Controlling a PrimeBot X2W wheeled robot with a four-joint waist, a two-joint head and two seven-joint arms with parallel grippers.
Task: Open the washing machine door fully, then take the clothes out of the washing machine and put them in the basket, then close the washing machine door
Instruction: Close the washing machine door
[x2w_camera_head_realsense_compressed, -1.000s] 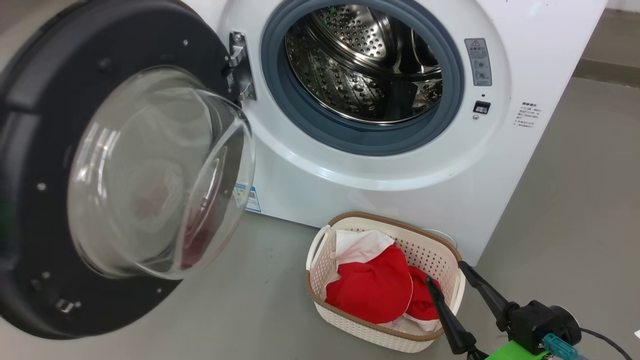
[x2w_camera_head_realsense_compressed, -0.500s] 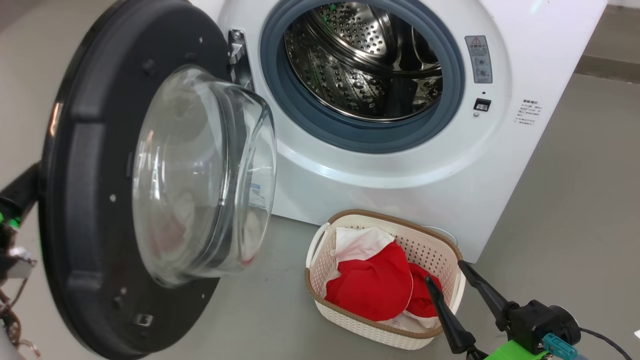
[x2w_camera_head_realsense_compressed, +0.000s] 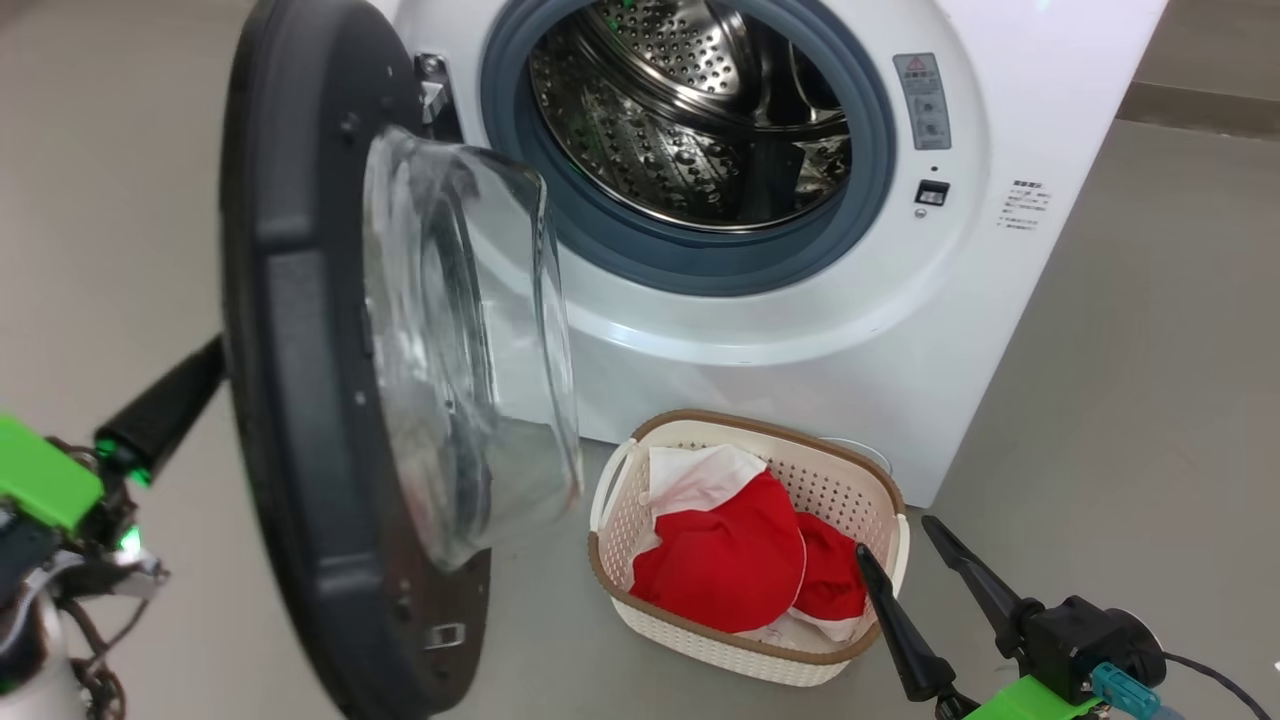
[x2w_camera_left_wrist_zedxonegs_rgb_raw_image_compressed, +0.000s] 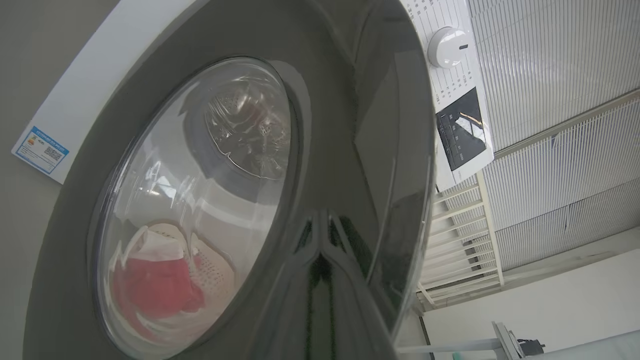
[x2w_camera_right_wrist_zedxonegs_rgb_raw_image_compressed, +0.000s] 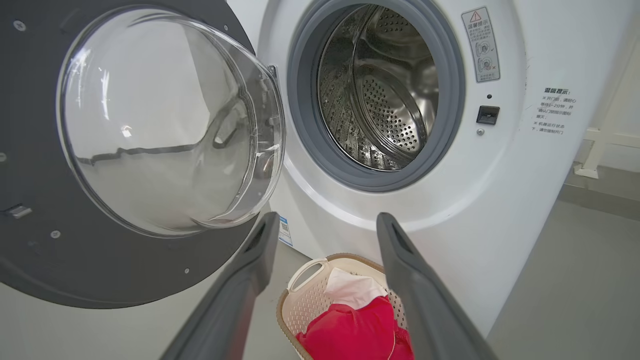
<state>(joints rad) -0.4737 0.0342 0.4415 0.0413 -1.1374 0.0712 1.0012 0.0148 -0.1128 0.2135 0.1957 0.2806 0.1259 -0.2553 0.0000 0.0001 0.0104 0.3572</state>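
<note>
Head view: the washing machine door (x2w_camera_head_realsense_compressed: 300, 400) is standing open. It is hinged at the left side of the opening and turned almost edge-on to the camera. Its glass bowl (x2w_camera_head_realsense_compressed: 470, 340) is bulging toward the washing machine (x2w_camera_head_realsense_compressed: 800, 330). The perforated steel drum (x2w_camera_head_realsense_compressed: 690, 110) is showing inside the grey rubber ring (x2w_camera_head_realsense_compressed: 700, 270).

The left tool (x2w_camera_head_realsense_compressed: 160, 415) is sitting at the outer side of the door. One dark finger is reaching in behind the black rim, which is hiding its tip. Contact with the door cannot be confirmed.

In the left wrist view the door's glossy black outer face is lying close ahead of this tool. A blue label (x2w_camera_left_wrist_zedxonegs_rgb_raw_image_compressed: 40, 150) is showing on the machine front beyond it. The left tool's fingers are closed.

The basket (x2w_camera_head_realsense_compressed: 745, 650) is resting on the floor (x2w_camera_head_realsense_compressed: 1100, 400), just in front of the machine and below the opening. The red and white clothes (x2w_camera_head_realsense_compressed: 730, 570) are lying inside it.

The right tool (x2w_camera_head_realsense_compressed: 895, 536) is hanging at the basket's near right corner with its fingers spread and nothing between them. One fingertip is overlapping the red cloth in this view and the other is standing outside the rim. Whether either is touching cannot be told.

In the right wrist view the basket and clothes are lying low between the two spread fingers. The door and the drum opening are standing beyond them.
</note>
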